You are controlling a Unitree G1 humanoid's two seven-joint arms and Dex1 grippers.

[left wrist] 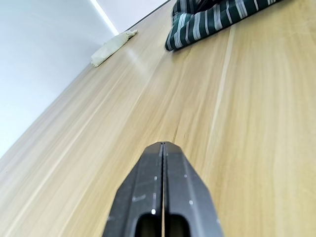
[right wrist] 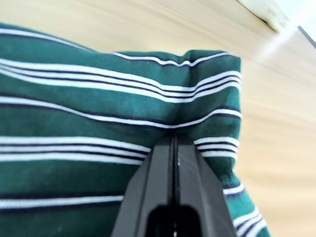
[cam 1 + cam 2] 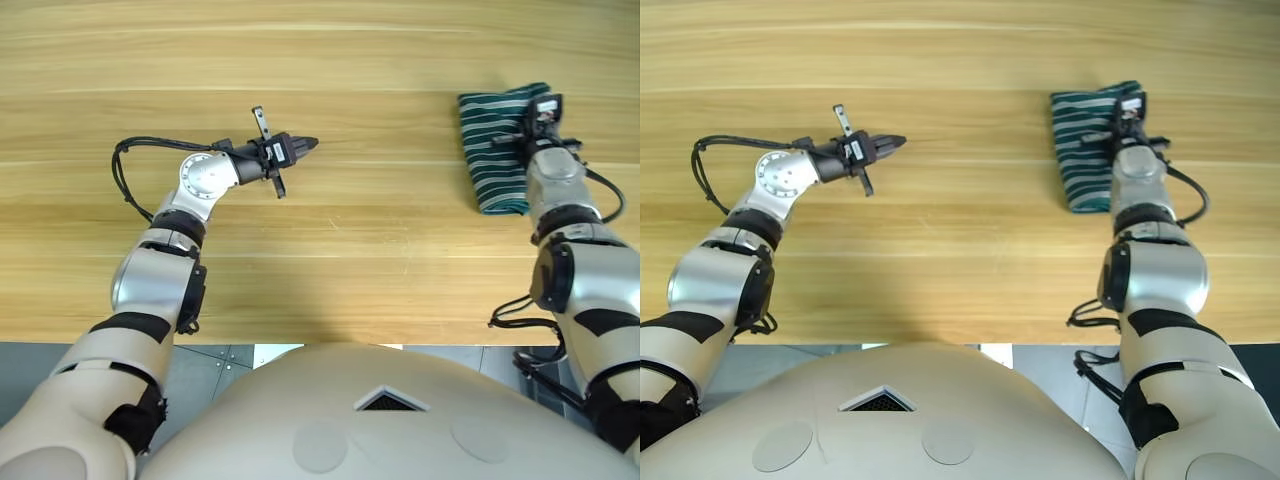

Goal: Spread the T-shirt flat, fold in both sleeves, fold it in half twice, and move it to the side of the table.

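In the left eye view a pale wood-grain counter [image 3: 350, 230] runs in long horizontal planks. The T-shirt [image 3: 492, 150] lies at about 2 o'clock on it, folded into a narrow upright rectangle of dark green cloth with thin white stripes. The right tool [image 3: 547, 103] sits over the shirt's far right corner, its wrist lying along the right edge of the bundle. The left tool [image 3: 312, 143] is well apart from the shirt at about 10 o'clock, a black tapered point aimed toward 3 o'clock with both fingers pressed together on nothing. The right eye view gives the same layout and shows the shirt's near edge rounded and slightly thicker than its sides. The left wrist view adds what the head views lack: the two matte black fingers meet in a single thin seam just above the bare wood. The striped bundle lies beyond them with soft layered edges, and a small cream cloth [image 1: 112, 47] rests at the counter's far border by a pale wall. The right wrist view shows the knit closely, with white stripes edged in navy and a rounded folded corner. The right tool's fingers are closed tight, their tip down on a crease in the fabric.
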